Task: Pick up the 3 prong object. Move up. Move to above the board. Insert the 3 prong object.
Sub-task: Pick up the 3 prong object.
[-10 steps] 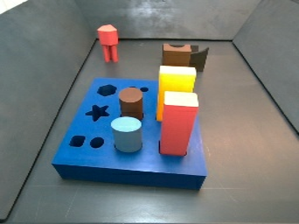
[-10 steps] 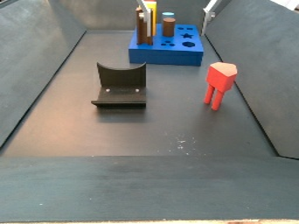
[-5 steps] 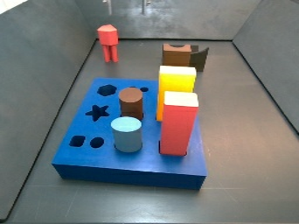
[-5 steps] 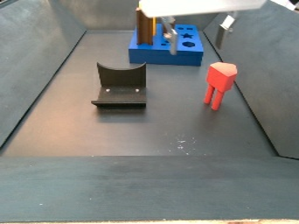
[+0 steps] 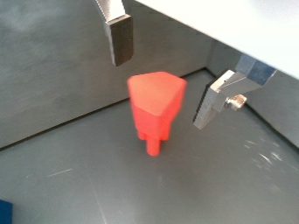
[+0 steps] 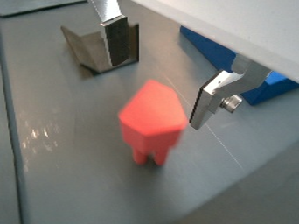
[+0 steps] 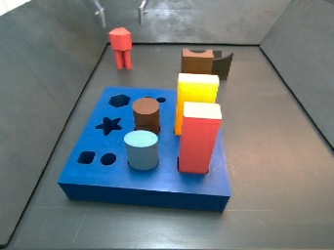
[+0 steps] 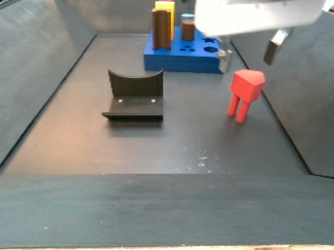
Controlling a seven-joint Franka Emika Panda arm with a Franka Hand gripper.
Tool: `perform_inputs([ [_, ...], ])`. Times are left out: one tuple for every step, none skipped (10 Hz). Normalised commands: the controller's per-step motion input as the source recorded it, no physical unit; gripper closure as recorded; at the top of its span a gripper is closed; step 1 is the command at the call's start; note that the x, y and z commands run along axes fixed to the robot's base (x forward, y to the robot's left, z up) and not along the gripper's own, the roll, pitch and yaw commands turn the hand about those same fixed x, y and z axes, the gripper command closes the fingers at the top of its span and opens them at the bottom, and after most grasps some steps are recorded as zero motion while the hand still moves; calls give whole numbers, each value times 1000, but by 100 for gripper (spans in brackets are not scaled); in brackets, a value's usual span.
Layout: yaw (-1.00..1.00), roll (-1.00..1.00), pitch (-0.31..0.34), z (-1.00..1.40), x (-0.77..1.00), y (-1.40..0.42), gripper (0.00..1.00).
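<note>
Dark grey floor with grey walls all round, and the peg [image 8: 247, 93] stands upright on its legs, well apart from the board [image 8: 189, 58], which sits at about 11 o'clock from it in that side view. Gripper [image 5: 165, 66] hangs right above the peg with its jaws spread wide, one finger [image 5: 121, 38] on each side of the hex head and nothing gripped (clear gaps in both wrist views). Fixture [image 8: 135, 95] sits off at the peg's 9 o'clock. Board holds a yellow block [image 7: 197, 91], red block [image 7: 200, 137], brown cylinder [image 7: 146, 114] and pale blue cylinder [image 7: 141, 150].
</note>
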Motion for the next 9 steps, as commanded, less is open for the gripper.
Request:
perform_inputs([
  [397,139,-253,-340,-423,0,0],
  [371,151,-210,-311,-317,0,0],
  [323,113,-147,-289,-109,0,0],
  [143,124,0,-200,191,0,0],
  [26,124,0,-209,263,0,0],
  [0,144,21,-254,249,23,0],
  [-49,174,34,-271,214,9,0],
  [-63,201,26,-309,140,11,0],
  [-3,240,30,-257,40,40,0],
])
